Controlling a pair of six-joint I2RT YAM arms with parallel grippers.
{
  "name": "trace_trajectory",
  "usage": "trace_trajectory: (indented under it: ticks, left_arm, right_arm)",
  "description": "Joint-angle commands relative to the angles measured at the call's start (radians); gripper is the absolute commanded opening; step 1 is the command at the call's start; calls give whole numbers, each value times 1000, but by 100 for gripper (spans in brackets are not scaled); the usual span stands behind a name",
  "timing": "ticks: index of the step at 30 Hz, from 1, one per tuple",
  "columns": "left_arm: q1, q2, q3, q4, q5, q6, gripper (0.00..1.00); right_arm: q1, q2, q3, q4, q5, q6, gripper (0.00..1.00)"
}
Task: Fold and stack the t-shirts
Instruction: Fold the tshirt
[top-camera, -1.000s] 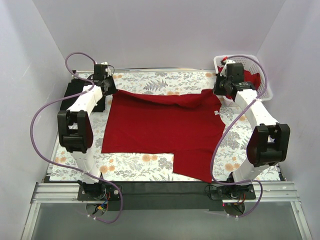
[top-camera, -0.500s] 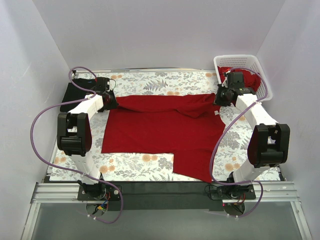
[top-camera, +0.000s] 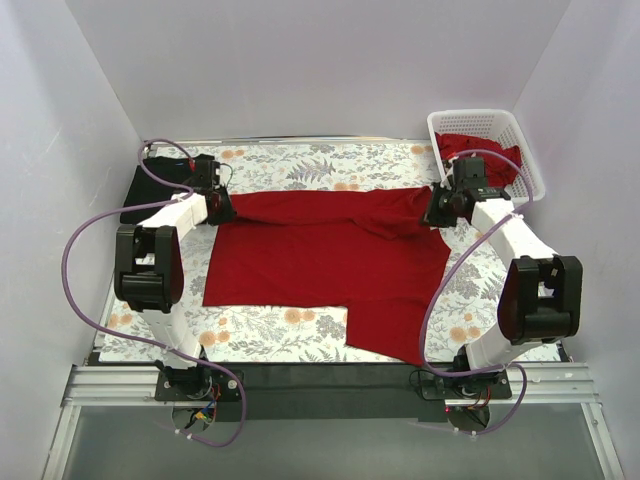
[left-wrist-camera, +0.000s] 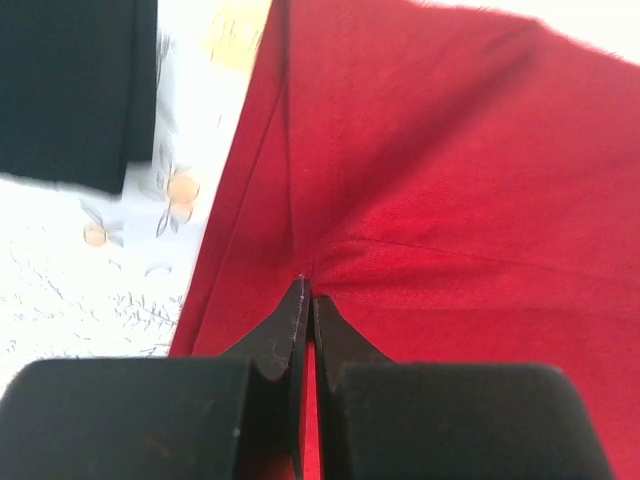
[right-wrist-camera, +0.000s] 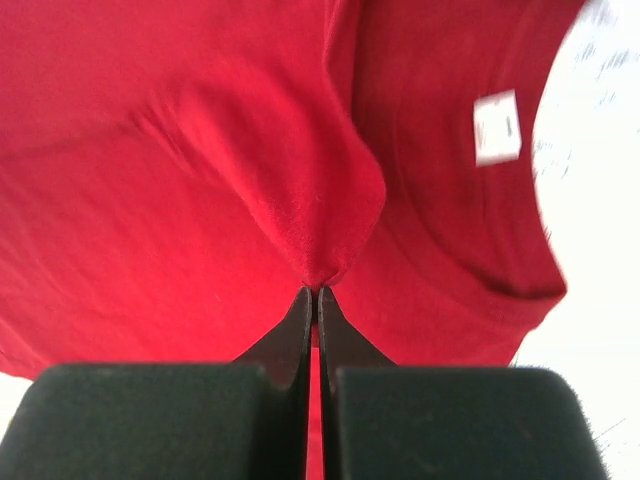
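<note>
A bright red t-shirt (top-camera: 330, 255) lies spread on the flowered table, its far edge folded toward me. My left gripper (top-camera: 222, 208) is shut on the shirt's far left corner; in the left wrist view the closed tips (left-wrist-camera: 306, 295) pinch red cloth (left-wrist-camera: 450, 180). My right gripper (top-camera: 437, 212) is shut on the far right part near the collar; the right wrist view shows the tips (right-wrist-camera: 316, 292) pinching a bunched fold (right-wrist-camera: 300, 200), with the white neck label (right-wrist-camera: 497, 127) beside it. A black t-shirt (top-camera: 145, 192) lies folded at the far left, also in the left wrist view (left-wrist-camera: 70, 90).
A white lattice basket (top-camera: 487, 150) at the far right corner holds more red cloth (top-camera: 480, 155). One sleeve of the spread shirt hangs toward the front edge (top-camera: 385, 335). White walls close in on three sides.
Both grippers have come down and toward me with the shirt's far edge, folding it over the body. The right gripper has moved away from the basket.
</note>
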Motion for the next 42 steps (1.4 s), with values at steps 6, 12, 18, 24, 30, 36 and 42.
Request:
trace_trajectory:
  ticks: [6,12,18,24,30,36,42]
  left_arm:
    - [7,-77,-91,16,-32,-6,17]
    - [7,-289,-155,24,-23,-56,66]
    - [5,-459,-348,43,29,-139,70]
    - [5,-508,-528,85,110,-251,63]
    - [8,-499,-629,107,74,-373,55]
    - [42,-523,-663,-23,-5,-467,49]
    - [109,-641,-721,-137,-2,-504,45]
  right_arm:
    - [-4,-35,-110,-19,-2,-12,22]
    - [17,-107,-138,-31,-1,-43,53]
    - [74,-164,-233,-7,-75,-9,54]
    - [79,-175,-386,70,-186,35,52]
    - [56,-158,-492,87,-198,31,53]
    - [-54,-155,-608,85,-262,31,53]
    - [-174,-258,-710,82,-270,41,54]
